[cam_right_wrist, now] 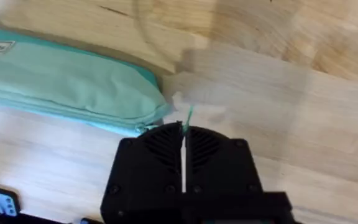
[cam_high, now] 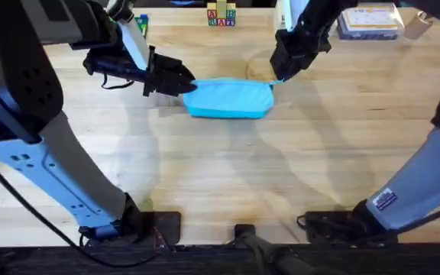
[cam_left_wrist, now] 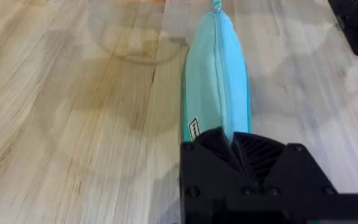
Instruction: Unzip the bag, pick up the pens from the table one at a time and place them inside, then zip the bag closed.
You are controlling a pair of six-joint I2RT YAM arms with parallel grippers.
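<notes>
I can't see inside the light-blue oblong fabric pouch (cam_high: pixel 230 99); its zipper looks closed along the top. It lies at the far middle of the light wooden plank surface (cam_high: pixel 228 176). My left gripper (cam_high: pixel 189 82) pinches the pouch's left end, and my right gripper (cam_high: pixel 279 75) is pressed together on the thin blue pull tab (cam_right_wrist: pixel 188 116) at its right end. Toy letter blocks (cam_high: pixel 221 15) and a box (cam_high: pixel 368 21) sit beyond it.

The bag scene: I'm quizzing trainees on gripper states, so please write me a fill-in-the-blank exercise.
1. The left gripper is shut on the bag's ____ end.
2. The right gripper pinches the thin ____ at the bag's other end.
3. The bag's zipper is ____.

Missing words: left; pull tab; closed
</notes>
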